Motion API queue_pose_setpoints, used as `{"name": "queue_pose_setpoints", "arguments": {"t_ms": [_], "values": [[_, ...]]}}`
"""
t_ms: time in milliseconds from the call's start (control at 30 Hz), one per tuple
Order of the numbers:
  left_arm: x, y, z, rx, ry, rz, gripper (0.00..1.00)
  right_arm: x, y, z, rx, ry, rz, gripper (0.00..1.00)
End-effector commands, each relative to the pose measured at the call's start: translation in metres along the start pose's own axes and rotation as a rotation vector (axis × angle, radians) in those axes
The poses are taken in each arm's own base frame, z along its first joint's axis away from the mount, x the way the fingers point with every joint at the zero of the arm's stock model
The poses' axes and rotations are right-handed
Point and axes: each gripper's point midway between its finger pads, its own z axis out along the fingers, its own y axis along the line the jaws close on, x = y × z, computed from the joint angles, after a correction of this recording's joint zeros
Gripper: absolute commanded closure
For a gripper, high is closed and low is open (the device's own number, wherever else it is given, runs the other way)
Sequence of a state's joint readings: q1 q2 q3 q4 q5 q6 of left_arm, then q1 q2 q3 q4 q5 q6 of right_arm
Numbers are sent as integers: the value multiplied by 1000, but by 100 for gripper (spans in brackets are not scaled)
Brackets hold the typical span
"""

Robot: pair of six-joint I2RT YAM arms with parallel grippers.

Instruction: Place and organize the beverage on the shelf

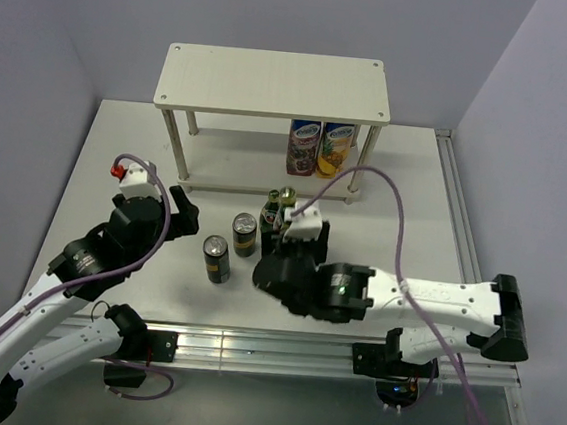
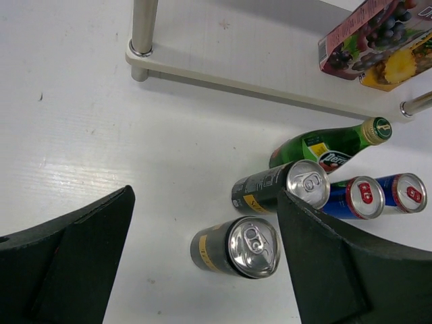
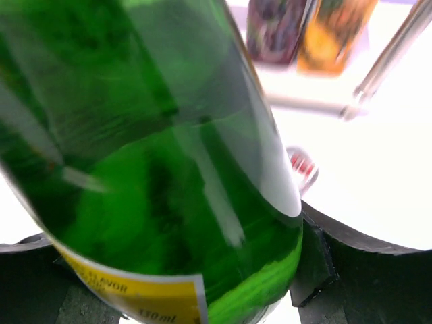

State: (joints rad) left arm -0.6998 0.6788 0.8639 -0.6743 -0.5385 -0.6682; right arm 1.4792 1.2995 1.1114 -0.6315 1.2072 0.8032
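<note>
Top view, shelf: I see it at the far side of the desk, with two juice cartons on its lower tier.
Top view, drinks: one green bottle stands upright in front of the shelf and another is up off the desk. Two dark cans stand just left of them on the desk.
Top view, left end effector: it is left of the cans, apart from them.
Top view, right end effector: it is at the bottles. I cannot read its grip from here.
Left wrist, left end effector: the fingers are spread wide and grasp nothing.
Left wrist, drinks: both dark cans, one bottle and two blue-and-silver cans are clustered on the desk near the shelf's lower board.
Right wrist, right end effector: it is closed on a green bottle, which fills my view. The cartons are blurred behind it.
</note>
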Motion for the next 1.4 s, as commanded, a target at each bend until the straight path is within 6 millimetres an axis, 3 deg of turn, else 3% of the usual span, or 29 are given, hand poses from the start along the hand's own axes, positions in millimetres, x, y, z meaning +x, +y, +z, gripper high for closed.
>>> {"name": "queue_pose_setpoints", "arguments": {"t_ms": [0, 33, 67, 100, 133, 233, 400, 533, 600, 633, 733, 967, 1067, 1367], "values": [[-26, -3, -7, 4, -76, 14, 6, -103, -22, 17, -20, -124, -60, 100], [-25, -4, -7, 16, -74, 13, 6, -128, -26, 19, -26, -143, -37, 100], [-20, -4, -6, 23, -71, 16, 6, -142, -44, 34, 33, -145, -76, 100], [-21, -6, -6, 39, -74, 9, 6, -157, -48, 38, 40, -159, -81, 100], [-21, -7, -8, 51, -78, -1, 6, -186, -55, 38, 47, -193, -52, 100], [-23, -4, -9, 43, -90, -2, 6, -236, -75, 61, 94, -246, -47, 100], [-21, -4, -8, 41, -84, 6, 6, -301, -112, 95, 138, -314, 73, 100], [-22, -3, -10, 45, -92, 1, 7, -309, -117, 142, 181, -295, 62, 100], [-24, -4, -11, 53, -98, -1, 6, -320, -128, 153, 212, -308, 72, 100], [-23, -4, -11, 53, -95, 1, 6, -314, -124, 171, 206, -288, 72, 100], [-22, -4, -10, 52, -92, 7, 6, -312, -134, 196, 224, -284, 104, 100], [-19, -5, -7, 47, -76, 20, 6, -303, -155, 228, 274, -287, 145, 100], [-19, -6, -7, 54, -79, 19, 6, -289, -160, 240, 292, -266, 141, 100], [-19, -5, -7, 48, -79, 20, 6, -252, -171, 257, 333, -211, 152, 100]]}}
